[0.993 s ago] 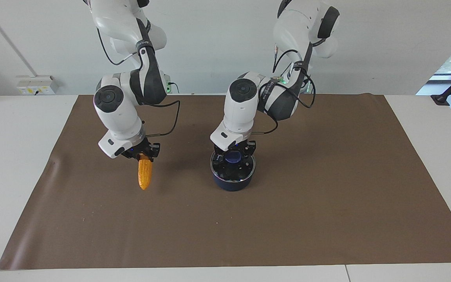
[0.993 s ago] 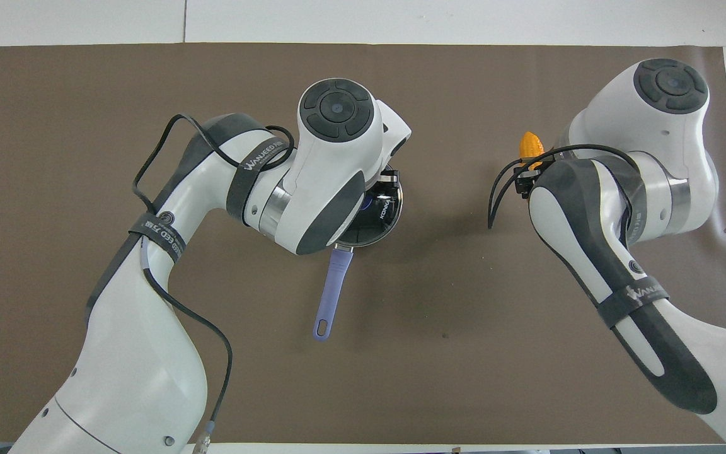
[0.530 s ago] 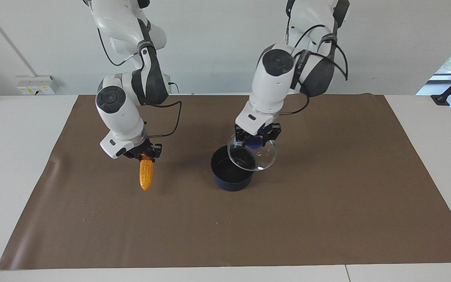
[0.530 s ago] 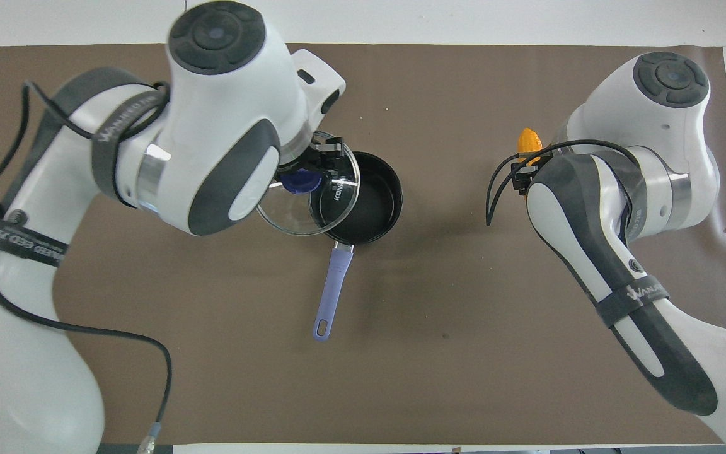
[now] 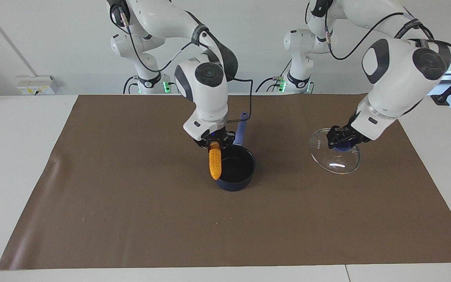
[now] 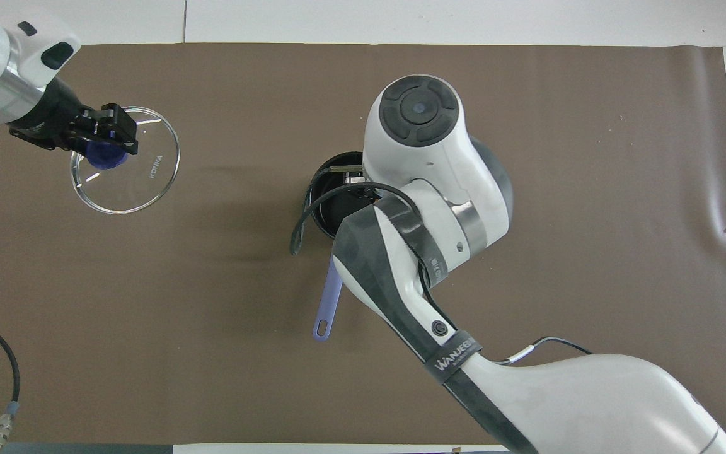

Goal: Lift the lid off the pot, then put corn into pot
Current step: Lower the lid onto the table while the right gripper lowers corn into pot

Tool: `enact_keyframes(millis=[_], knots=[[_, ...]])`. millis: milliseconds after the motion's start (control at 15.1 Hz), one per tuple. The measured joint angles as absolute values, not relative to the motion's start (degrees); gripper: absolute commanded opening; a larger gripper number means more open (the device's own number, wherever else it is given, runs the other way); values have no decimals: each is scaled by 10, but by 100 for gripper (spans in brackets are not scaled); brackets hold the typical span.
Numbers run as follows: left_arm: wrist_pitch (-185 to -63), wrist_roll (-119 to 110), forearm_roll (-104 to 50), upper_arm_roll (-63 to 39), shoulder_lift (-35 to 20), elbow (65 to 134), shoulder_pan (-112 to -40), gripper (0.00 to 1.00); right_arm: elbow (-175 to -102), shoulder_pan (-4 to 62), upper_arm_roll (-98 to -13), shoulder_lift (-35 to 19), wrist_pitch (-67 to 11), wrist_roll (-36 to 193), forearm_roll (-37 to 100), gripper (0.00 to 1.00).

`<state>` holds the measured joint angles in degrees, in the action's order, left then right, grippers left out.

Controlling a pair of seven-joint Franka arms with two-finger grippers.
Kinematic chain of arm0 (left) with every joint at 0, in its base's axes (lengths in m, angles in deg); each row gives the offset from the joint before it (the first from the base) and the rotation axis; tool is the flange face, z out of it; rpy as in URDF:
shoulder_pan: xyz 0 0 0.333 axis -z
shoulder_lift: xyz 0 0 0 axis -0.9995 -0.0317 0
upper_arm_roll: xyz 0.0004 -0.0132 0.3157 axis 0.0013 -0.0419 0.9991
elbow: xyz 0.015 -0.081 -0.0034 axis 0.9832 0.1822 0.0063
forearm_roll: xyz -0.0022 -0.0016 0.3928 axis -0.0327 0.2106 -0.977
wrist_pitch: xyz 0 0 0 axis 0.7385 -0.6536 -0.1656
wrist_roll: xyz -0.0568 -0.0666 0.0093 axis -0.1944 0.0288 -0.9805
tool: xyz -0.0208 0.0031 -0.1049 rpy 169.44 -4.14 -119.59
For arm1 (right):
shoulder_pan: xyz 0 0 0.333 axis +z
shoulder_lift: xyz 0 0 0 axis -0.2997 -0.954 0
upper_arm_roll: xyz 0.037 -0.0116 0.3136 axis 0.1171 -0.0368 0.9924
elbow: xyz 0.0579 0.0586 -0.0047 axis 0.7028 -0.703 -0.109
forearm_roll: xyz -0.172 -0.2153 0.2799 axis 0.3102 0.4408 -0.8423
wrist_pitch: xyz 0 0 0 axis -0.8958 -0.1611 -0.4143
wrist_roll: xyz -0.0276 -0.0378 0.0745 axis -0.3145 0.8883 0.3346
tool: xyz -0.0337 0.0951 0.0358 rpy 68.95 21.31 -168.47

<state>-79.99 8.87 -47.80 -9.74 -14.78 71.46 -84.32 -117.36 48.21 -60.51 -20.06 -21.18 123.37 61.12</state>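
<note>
The dark blue pot [image 5: 238,169] stands open mid-table, its lighter blue handle [image 5: 242,127] pointing toward the robots. My right gripper [image 5: 214,141] is shut on the top of the orange-yellow corn [image 5: 215,163], which hangs upright over the pot's rim at the side toward the right arm's end. My left gripper [image 5: 341,140] is shut on the blue knob of the clear glass lid [image 5: 337,161] and holds it tilted over the mat toward the left arm's end. In the overhead view the lid [image 6: 142,173] and left gripper [image 6: 103,133] show, the right arm covers most of the pot [image 6: 328,202], and the corn is hidden.
A brown mat [image 5: 131,215] covers most of the white table [image 5: 14,156]. The pot's handle [image 6: 328,302] sticks out above the mat on the side nearer the robots. Cables hang from both arms.
My left gripper lifted the lid off the pot and carried it toward the left arm's end. My right gripper brought the corn across from the right arm's end to the pot.
</note>
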Motion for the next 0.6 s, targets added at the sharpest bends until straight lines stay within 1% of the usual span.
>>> enact_keyframes(millis=[132,265,397,596], knots=[[-879,127,-478,-97,-128,806,-876,0,-1174,499,-604,-223,-241,1259,611,0],[-951,148,-478,-97,-117,888,-896,0,-1177,501,-604,-234,-245,1262,611,0],[-998,159,-486,-97,-116,936,-910,0,-1182,501,-604,-235,-249,1262,610,0],[-1018,165,-495,-97,-117,964,-921,0,-1199,501,-602,-230,-263,1271,610,0]])
